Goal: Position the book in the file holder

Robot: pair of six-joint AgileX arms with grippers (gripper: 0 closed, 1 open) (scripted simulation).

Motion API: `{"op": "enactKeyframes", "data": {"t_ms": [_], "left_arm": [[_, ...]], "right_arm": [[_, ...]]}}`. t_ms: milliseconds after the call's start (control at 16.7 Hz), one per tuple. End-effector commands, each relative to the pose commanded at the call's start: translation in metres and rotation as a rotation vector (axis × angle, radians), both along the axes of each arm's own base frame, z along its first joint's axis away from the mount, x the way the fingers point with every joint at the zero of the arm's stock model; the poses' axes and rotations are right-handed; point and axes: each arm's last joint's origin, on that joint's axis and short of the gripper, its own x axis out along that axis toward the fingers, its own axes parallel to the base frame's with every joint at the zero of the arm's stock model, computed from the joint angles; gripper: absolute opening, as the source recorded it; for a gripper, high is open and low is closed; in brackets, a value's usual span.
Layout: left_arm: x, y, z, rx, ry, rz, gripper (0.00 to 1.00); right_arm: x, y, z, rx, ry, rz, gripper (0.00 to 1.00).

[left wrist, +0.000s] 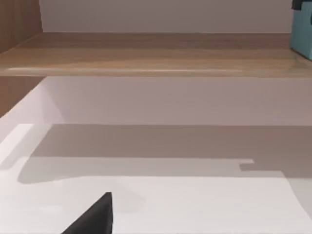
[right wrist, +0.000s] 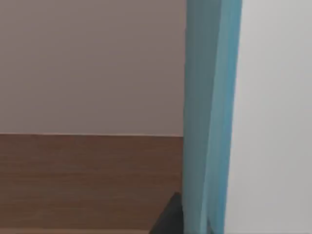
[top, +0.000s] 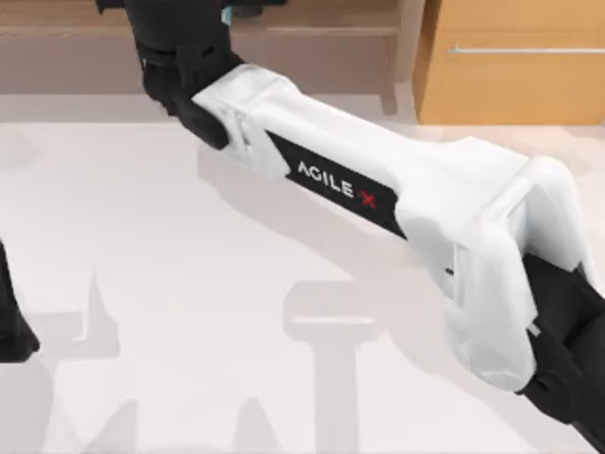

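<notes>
Book (right wrist: 209,112) being carried upright at right wrist frame centre-right, long axis vertical, blue cover facing camera, dark finger (right wrist: 168,217) touching its lower edge. Right hand (top: 222,14) reaching into top frame's upper left over the shelf (top: 321,43), apparently pinching book. Placement judged pending; file holder unlocated. Left hand (top: 14,336) parked at left edge above desk (top: 189,284); grip state undeterminable.
</notes>
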Motion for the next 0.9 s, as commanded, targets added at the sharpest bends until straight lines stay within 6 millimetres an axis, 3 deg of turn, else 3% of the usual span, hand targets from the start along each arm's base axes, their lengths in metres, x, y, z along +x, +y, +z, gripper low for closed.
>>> {"op": "enactKeyframes", "data": {"t_ms": [300, 900], "left_arm": [[0.0000, 0.0000, 0.0000, 0.000, 0.000, 0.000, 1.00], [0.0000, 0.0000, 0.0000, 0.000, 0.000, 0.000, 1.00]], "right_arm": [[0.0000, 0.0000, 0.0000, 0.000, 0.000, 0.000, 0.02], [-0.0020, 0.0020, 0.0012, 0.002, -0.001, 0.005, 0.00]]}}
